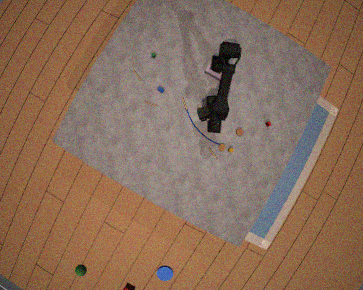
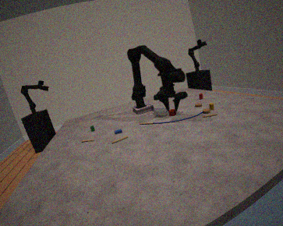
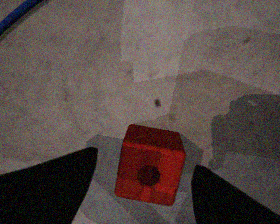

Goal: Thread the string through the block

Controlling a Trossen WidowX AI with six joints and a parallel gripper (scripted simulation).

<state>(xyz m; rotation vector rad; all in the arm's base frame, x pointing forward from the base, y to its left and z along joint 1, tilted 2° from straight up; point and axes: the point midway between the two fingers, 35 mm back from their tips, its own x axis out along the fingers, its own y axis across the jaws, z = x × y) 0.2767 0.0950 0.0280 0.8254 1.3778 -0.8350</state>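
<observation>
The red block (image 2: 172, 112) (image 3: 151, 162) stands on the table, with a dark round hole in the face towards the wrist camera. My gripper (image 2: 171, 110) is partly open, its fingers low on either side of the block. The wrist view shows a gap between the block and each fingertip. In the top view the arm hides block and fingers. The tan stick (image 1: 185, 103) (image 2: 146, 124) lies on the table at the free end of the blue string (image 1: 194, 125) (image 2: 178, 121) (image 3: 13, 19). The string curves to the round wooden button (image 1: 222, 147) (image 2: 206, 111).
Loose sticks (image 1: 137, 75) (image 1: 150, 103) (image 2: 119, 139) lie beyond the string's stick, another (image 2: 210, 115) near the button. A second wooden disc (image 1: 239, 132), a yellow piece (image 1: 231, 149) (image 2: 211, 106), a red piece (image 1: 268, 123), a blue piece (image 1: 161, 89) and a green piece (image 1: 154, 55) also lie there.
</observation>
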